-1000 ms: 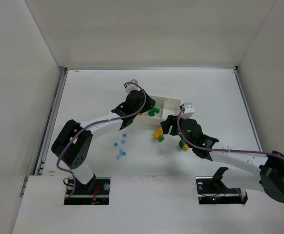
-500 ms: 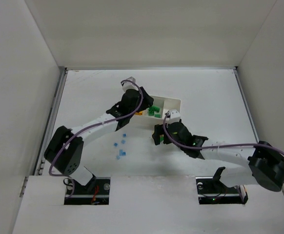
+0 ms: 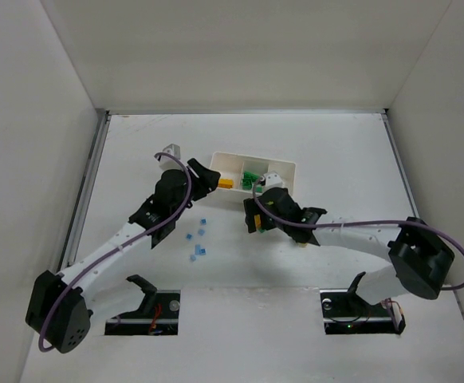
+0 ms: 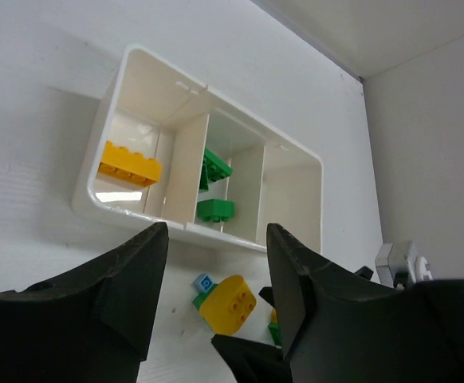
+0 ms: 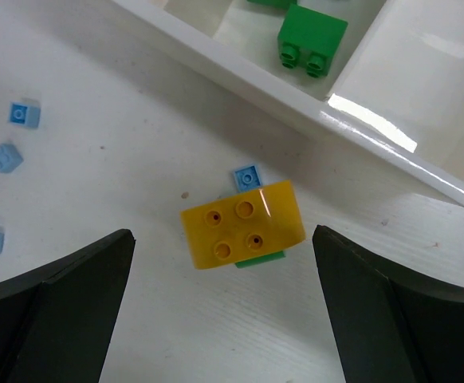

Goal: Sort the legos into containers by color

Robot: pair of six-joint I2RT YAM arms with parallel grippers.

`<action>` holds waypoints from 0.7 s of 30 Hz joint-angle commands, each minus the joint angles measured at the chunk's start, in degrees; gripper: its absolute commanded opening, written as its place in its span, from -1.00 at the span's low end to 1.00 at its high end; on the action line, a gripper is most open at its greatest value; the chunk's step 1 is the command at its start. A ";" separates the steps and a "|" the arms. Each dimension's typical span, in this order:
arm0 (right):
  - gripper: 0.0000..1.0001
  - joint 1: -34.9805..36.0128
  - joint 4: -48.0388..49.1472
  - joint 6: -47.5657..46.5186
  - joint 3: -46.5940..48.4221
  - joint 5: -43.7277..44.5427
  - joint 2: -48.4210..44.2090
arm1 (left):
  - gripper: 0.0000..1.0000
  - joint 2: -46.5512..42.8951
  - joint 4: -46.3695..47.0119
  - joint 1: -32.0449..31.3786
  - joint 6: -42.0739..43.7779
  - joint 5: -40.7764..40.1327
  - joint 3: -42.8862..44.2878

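The white three-part tray holds a yellow-orange brick in its left compartment and green bricks in the middle one; the right one looks empty. My left gripper is open and empty, a little short of the tray's near wall. On the table in front of the tray, a yellow brick sits on a green brick, with a tiny light-blue brick touching them. My right gripper hangs wide open straddling this stack without touching it.
Several tiny light-blue bricks lie loose left of the stack, also in the right wrist view. Another yellow and green piece peeks out beside the right arm. White walls enclose the table.
The left gripper opened and drew back left from the tray, leaving a yellow-orange brick in the left compartment. The right gripper swung left over the yellow-on-green stack and opened wide.
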 commanded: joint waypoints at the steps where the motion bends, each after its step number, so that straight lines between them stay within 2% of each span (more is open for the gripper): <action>1: 1.00 -0.33 -4.97 -2.27 4.19 -0.32 1.93 | -0.01 -2.37 0.11 0.36 -0.89 0.00 -1.47; 11: 0.97 -1.56 -5.76 -3.33 7.80 0.12 8.61 | -0.01 -6.50 -0.41 1.33 -1.15 3.17 -4.55; 15: 0.72 -1.47 -4.71 -2.62 7.36 2.40 8.18 | -0.01 -8.52 -1.47 1.33 -1.76 3.78 -6.22; 19: 0.32 -0.95 -2.69 -2.19 6.40 3.46 7.30 | 0.01 -10.02 -3.40 0.36 -1.85 3.87 -7.71; 21: 0.23 -0.86 -2.42 -1.49 5.96 3.64 6.16 | 0.05 -10.54 -4.72 -0.16 -1.59 3.87 -8.33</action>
